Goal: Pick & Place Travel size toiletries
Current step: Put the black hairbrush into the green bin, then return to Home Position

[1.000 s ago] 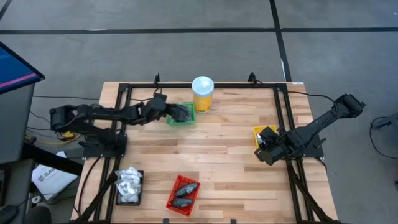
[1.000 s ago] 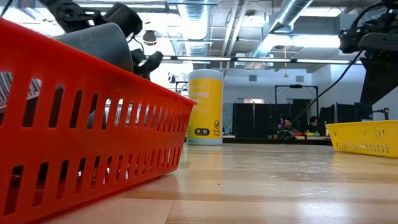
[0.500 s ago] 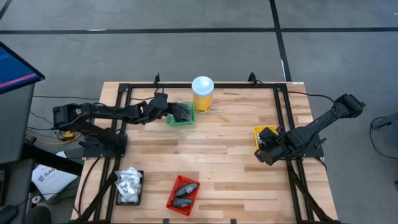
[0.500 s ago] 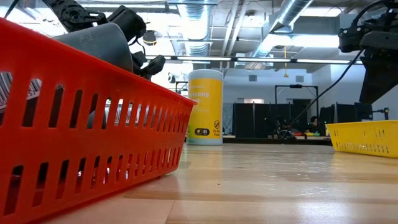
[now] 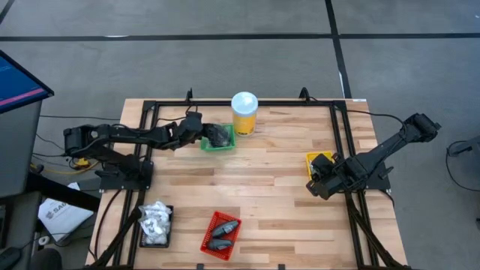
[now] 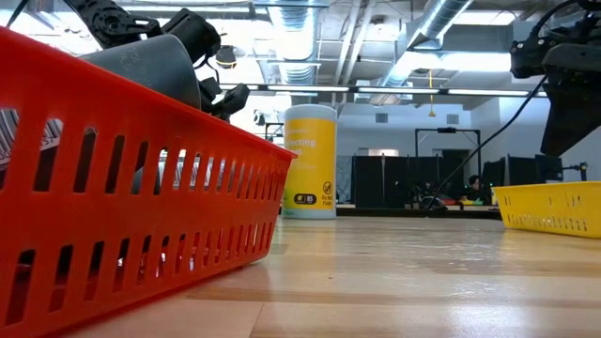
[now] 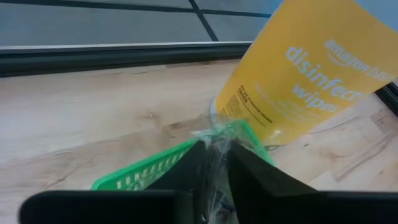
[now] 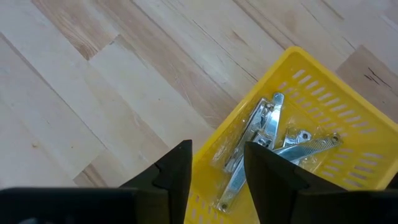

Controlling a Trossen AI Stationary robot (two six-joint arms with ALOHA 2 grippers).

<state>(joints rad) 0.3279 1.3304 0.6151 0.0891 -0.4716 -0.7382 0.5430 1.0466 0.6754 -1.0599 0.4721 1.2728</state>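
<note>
Wooden table [image 5: 262, 187] | left claw [image 5: 212, 135] over green tray [image 5: 217, 146]

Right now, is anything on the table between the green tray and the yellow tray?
Yes. In the high view, a yellow jar stands between the green tray under the left gripper and the yellow tray by the right gripper.

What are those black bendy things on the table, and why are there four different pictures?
They are two robot arms with pincers for hands. One camera looks down from above, one sits at table height, and one rides on each wrist. The left gripper is over the green tray, pinching something in clear crinkly wrap. The right gripper is open above the yellow tray, where silvery metal pieces lie. Also there: a yellow jar, a red tray and a black tray of white packets.
</note>
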